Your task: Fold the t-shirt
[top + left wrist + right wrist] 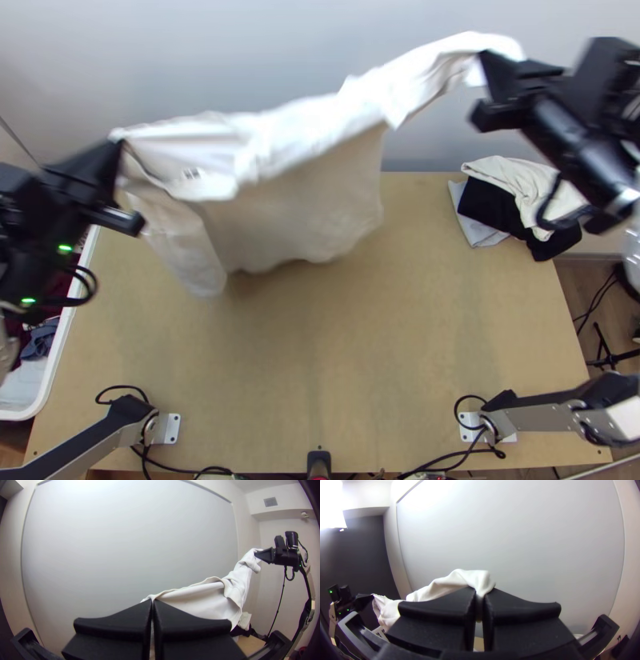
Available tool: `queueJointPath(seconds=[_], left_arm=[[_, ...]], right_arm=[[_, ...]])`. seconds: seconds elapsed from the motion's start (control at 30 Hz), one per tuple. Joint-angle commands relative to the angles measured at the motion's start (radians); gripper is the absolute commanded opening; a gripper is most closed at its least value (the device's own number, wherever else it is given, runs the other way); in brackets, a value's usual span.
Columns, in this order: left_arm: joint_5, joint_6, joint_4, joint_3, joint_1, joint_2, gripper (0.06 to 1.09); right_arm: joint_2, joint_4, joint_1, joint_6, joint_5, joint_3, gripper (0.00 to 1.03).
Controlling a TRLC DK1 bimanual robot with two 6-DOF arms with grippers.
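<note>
The white t-shirt hangs in the air between the two grippers, over the table's far part, loosely draped with its lower part low over the wood. My left gripper is shut on one edge at the left; in the left wrist view the left gripper has cloth at its tips. Higher and to the right, my right gripper pinches another part of the shirt. Seen from the right wrist, a white fold comes up between the fingers of the right gripper.
A pile of folded white, black and grey garments lies at the table's far right corner. At the left edge stands a white bin with dark and light cloth inside. Bare wood shows across the table's near part.
</note>
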Motion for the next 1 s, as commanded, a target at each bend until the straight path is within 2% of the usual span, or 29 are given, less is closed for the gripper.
queueJointPath(seconds=[0.0,0.2,0.4,0.57,0.63,0.73,0.83,0.9,0.97], left_arm=[[0.036,0.023,0.09,0.129,0.063,-0.018,0.1],[0.073,0.023,0.142,0.118,0.046,-0.082,0.1],[0.078,0.015,0.173,0.088,0.045,-0.096,0.1],[0.081,0.018,0.17,-0.112,0.074,-0.063,0.1],[0.108,0.024,0.191,-0.227,0.114,-0.035,0.1],[0.18,0.024,0.342,-0.411,0.164,0.025,0.1],[0.196,0.021,0.56,-0.534,0.213,0.131,0.1],[0.199,0.021,0.641,-0.544,0.253,0.229,0.1],[0.202,0.023,0.707,-0.537,0.287,0.329,0.1]], right_arm=[[-0.114,-0.004,-0.024,0.015,0.007,0.012,0.03],[-0.203,-0.129,-0.051,0.105,-0.158,0.005,0.03],[-0.235,-0.167,-0.13,0.191,-0.278,-0.024,0.03],[-0.254,-0.176,-0.153,0.22,-0.301,-0.272,0.03],[-0.246,-0.176,-0.153,0.222,-0.304,-0.375,0.03],[-0.214,-0.159,-0.151,0.212,-0.304,-0.531,0.03],[-0.139,-0.136,-0.157,0.182,-0.303,-0.63,0.03],[-0.102,-0.043,-0.189,0.176,-0.303,-0.697,0.03],[-0.074,0.109,-0.225,0.162,-0.303,-0.774,0.03]])
